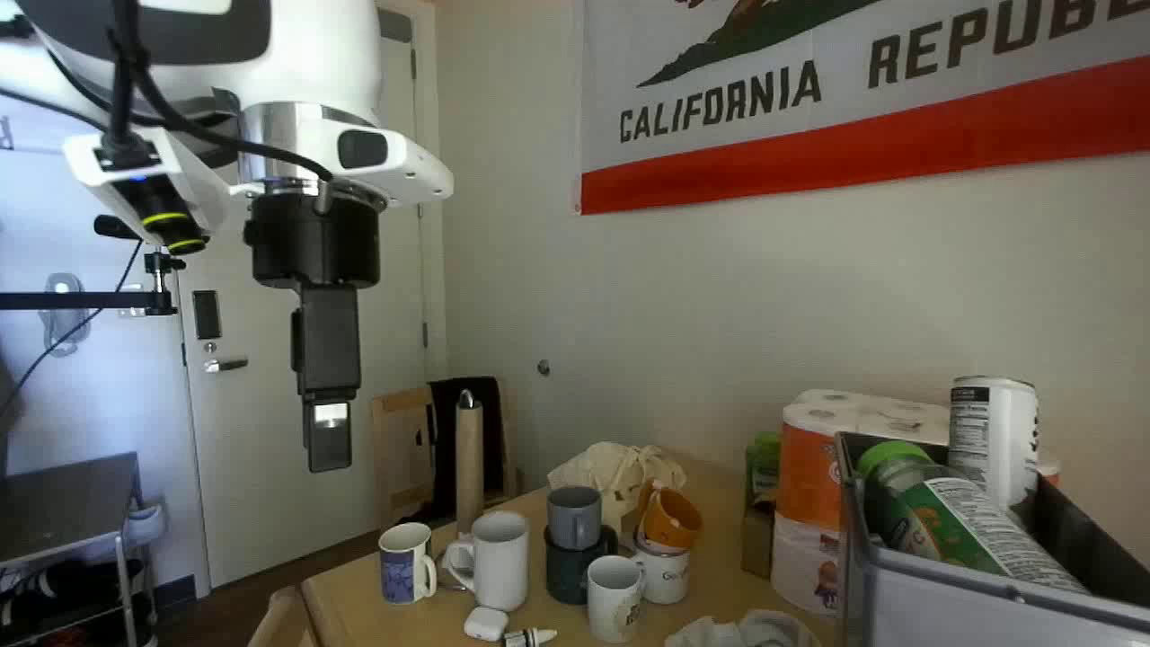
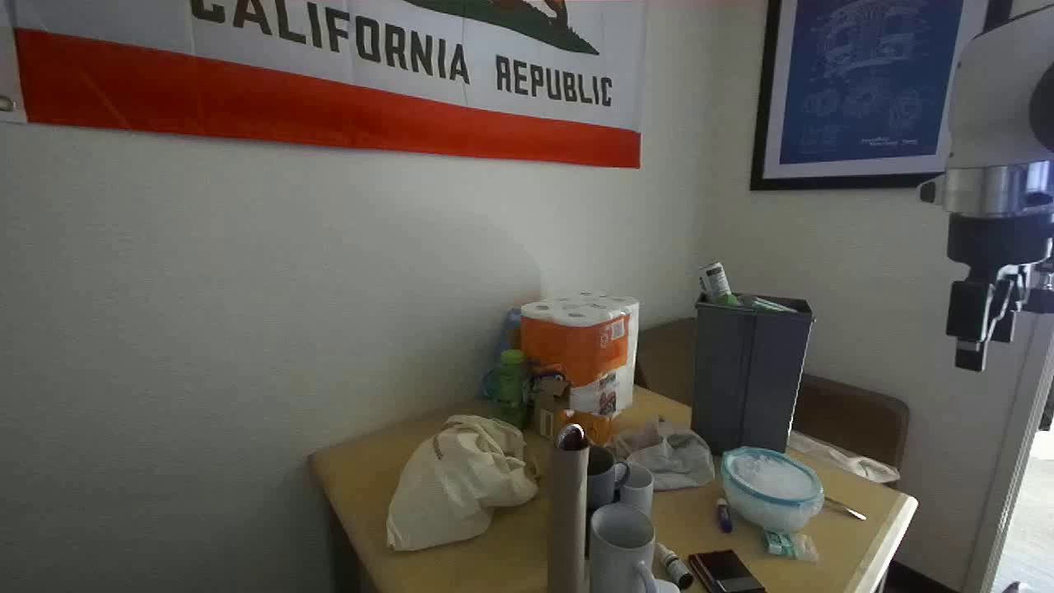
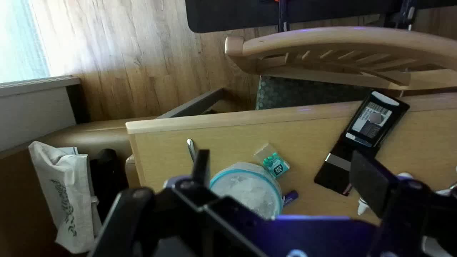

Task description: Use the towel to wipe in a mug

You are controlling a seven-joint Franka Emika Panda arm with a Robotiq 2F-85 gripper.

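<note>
The claw (image 3: 280,162) is held high, well above the table (image 1: 386,629), its fingers (image 3: 371,182) spread wide apart. Down on the wood, in an exterior view, a grey mug (image 1: 573,518) is stacked on a dark mug (image 1: 566,571), an orange mug (image 1: 662,528) is perched, tilted, on a white mug (image 1: 667,580), and a blue-patterned mug (image 1: 404,568) is stood upright at the group's end. Beyond them, a cream cloth (image 1: 620,469) is seen bunched up; whether it is the towel cannot be told. A cardboard tube (image 1: 469,467) is seen upright near the mugs.
</note>
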